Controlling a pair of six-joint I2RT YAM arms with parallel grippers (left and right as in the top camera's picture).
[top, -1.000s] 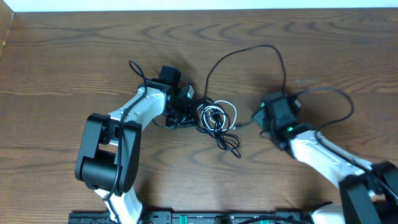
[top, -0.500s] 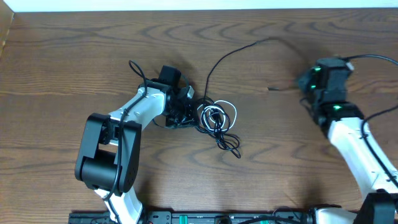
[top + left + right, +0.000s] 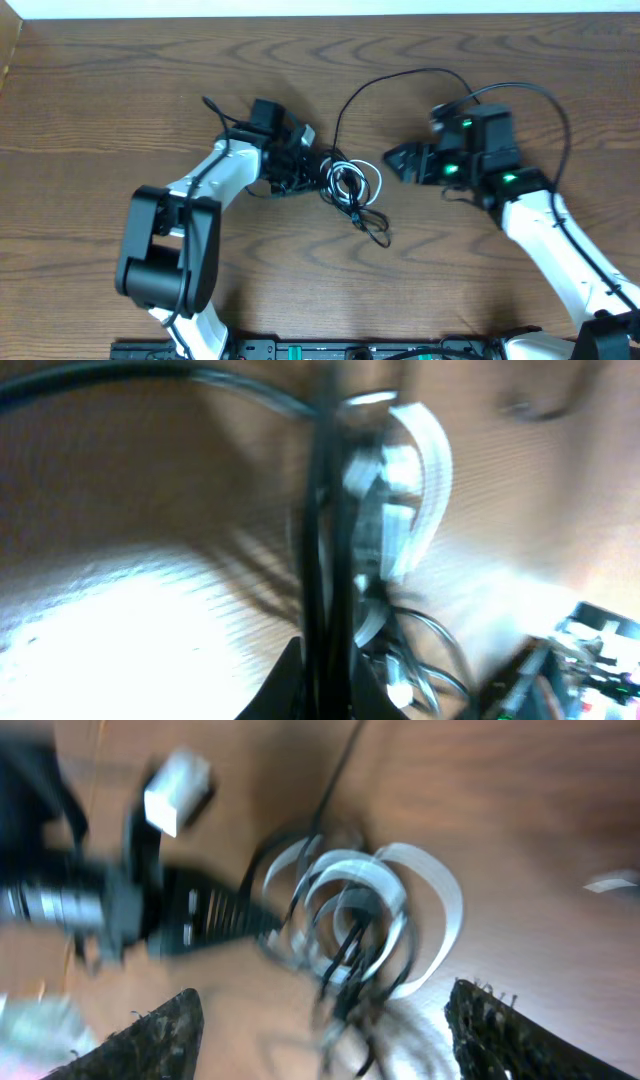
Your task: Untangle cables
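Overhead: the cables lie tangled mid-desk between both arms. The left claw clenches their left edge, and the right claw gapes just right of them.
Left wrist: blurred, cables pinched.
Right wrist: tangle straight ahead between spread fingers.

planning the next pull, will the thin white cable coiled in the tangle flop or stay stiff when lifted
Likely floppy: the thin white coiled cable lies in loose curved loops. Probably light, yet it may drag the thin black cords threaded through it.
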